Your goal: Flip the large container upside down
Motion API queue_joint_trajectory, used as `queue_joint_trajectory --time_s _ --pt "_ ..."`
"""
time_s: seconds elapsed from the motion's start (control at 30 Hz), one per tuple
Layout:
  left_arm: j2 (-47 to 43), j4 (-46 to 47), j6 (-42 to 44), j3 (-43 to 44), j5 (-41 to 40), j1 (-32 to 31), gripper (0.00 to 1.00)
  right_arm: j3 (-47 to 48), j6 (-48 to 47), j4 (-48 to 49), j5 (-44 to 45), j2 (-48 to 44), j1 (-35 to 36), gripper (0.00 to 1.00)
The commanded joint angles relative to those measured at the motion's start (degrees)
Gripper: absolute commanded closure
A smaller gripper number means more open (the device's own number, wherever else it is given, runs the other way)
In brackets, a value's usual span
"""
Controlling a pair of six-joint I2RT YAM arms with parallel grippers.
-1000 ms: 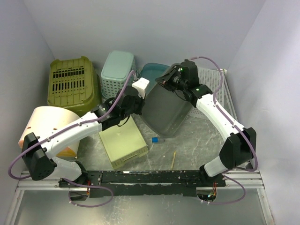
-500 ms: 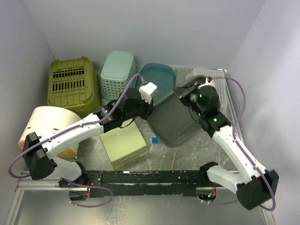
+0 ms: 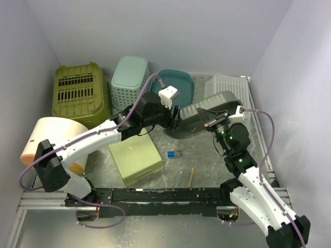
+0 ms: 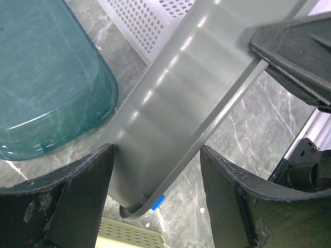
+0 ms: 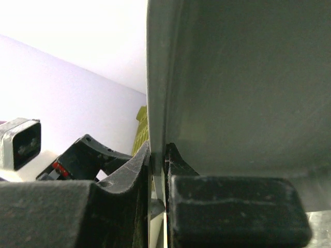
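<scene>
We see the large container [image 3: 204,113], a smooth grey plastic tub with rounded corners and a thin projecting rim. It is held tilted above the marbled grey worktop [image 3: 207,160], between the two claws. The right claw [image 5: 158,150] is clamped tight on the container's thin wall, one black finger on each face. The left claw [image 4: 156,150] stands spread wide. The container's lower rounded end sits between its matte black fingers [image 4: 77,201], and we cannot tell whether either pad touches the plastic. We can look into the container.

Just beyond the left claw, off to its left, lies a teal tub [image 4: 46,88], glossy, translucent and round-cornered, with the marble veining showing through its bottom. Straight ahead of that claw, past the grey wall, is a white basket [image 4: 150,26] of plastic punched with small holes. Between the left claw's fingers, by the container's low end, we see a small blue piece [image 4: 158,201]. Nearer the wrist is the corner of a pale yellow box [image 4: 134,235] with a slotted edge. Farther from the left claw, on the side away from the right claw, stand a mint basket [image 3: 129,77] of fine lattice and an olive crate [image 3: 80,93] with long slots.
</scene>
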Motion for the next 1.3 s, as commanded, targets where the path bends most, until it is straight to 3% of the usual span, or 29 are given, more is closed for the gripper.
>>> queue_joint_trajectory --time_s 0.0,0.13,0.37,0.57,0.73,0.97,1.03,1.17,1.27 --pt "1.36 3.06 -1.49 3.64 0.76 1.25 0.23 -3.48 1.11 1.64 4.30 -7.25 0.75 1.00" --pt "2.50 3.92 -2.25 4.87 2.02 1.53 0.24 -4.64 -0.39 -5.01 8.64 -13.69 0.75 1.00" --pt "5.51 4.78 -3.44 5.50 5.41 1.48 0.24 -7.73 -2.10 -14.00 8.61 -21.94 0.81 1.00" --pt "6.74 6.12 -7.57 2.88 9.31 1.51 0.24 -12.43 3.76 -19.45 8.78 -27.91 0.75 1.00" --pt "7.27 8.02 -9.67 -0.41 11.17 0.43 0.24 -8.14 4.92 -33.26 16.98 -28.57 0.75 1.00" --pt "9.39 10.58 -12.28 -3.38 13.73 -1.89 0.25 -5.01 14.40 -47.78 20.64 -28.95 0.75 1.00" --pt "10.36 10.52 -12.63 -3.31 14.43 -2.54 0.25 -3.68 17.49 -52.72 21.59 -28.32 0.75 0.91" --pt "11.53 11.19 -13.46 -3.69 15.08 -3.56 0.25 0.21 22.36 -62.29 24.00 -26.47 0.75 0.55" --pt "12.10 11.42 -13.60 -3.33 15.45 -3.84 0.25 2.44 24.80 -65.61 24.62 -25.71 0.75 0.44"
